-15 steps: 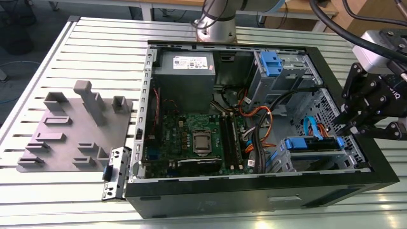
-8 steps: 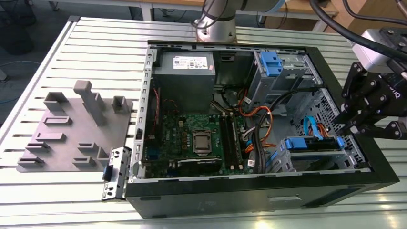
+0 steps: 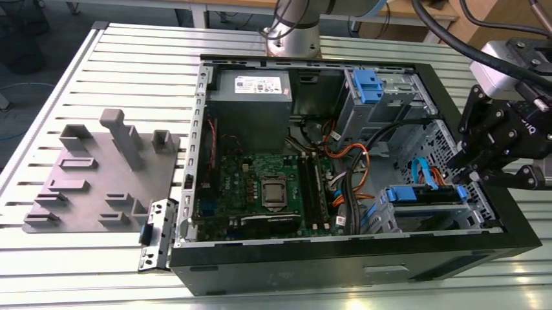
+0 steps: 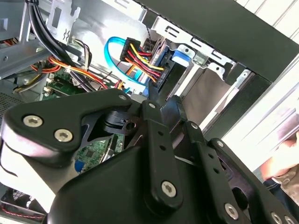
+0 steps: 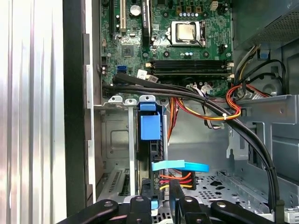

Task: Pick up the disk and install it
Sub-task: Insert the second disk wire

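Observation:
The disk [image 3: 423, 195] sits in the lower drive bay at the exterior view's right of the open computer case, with its blue carrier frame showing. A blue data cable and a red-yellow power plug [image 4: 135, 53] are attached to its end. In the first wrist view the disk [image 5: 150, 126] is seen edge-on between the bay rails. My gripper [image 3: 498, 179] hovers over the case's right wall, just beyond the disk's cabled end. Its fingers [image 5: 140, 207] stand a narrow gap apart, open, holding nothing. In the second wrist view the gripper [image 4: 163, 105] points at the disk's carrier [image 4: 181, 55].
The case holds a motherboard [image 3: 271, 184], a grey power-supply box [image 3: 250, 84] and an upper bay with a blue carrier [image 3: 366, 87]. Black and orange cables [image 5: 205, 105] cross beside the disk bay. A grey fixture plate [image 3: 95, 174] lies on the slatted table. A hand [image 4: 280, 163] shows outside the case.

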You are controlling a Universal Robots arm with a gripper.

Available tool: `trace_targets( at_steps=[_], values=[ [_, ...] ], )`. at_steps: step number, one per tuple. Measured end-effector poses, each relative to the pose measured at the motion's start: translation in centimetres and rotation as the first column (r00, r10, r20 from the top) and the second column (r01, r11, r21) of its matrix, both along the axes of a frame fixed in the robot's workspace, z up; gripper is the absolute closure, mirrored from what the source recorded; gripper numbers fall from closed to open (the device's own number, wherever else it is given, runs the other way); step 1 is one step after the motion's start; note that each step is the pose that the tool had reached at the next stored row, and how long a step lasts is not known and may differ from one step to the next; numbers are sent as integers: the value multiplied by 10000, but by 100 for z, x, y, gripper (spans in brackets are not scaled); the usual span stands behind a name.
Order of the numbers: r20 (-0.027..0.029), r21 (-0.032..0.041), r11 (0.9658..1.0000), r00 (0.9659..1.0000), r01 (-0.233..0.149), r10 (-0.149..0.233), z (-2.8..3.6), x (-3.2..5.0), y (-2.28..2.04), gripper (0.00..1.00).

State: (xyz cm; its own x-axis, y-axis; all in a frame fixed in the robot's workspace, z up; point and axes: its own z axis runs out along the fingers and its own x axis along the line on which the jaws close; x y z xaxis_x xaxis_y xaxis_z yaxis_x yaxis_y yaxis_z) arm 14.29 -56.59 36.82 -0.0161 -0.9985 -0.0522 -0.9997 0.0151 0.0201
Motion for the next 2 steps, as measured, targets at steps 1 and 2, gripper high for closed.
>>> trace_targets(
  at_steps=[1, 2],
  values=[
    [0, 0, 10000, 10000, 0, 0, 0, -1, 0, 70],
    [0, 0, 10000, 10000, 0, 0, 0, -2, 0, 70]
  ],
)
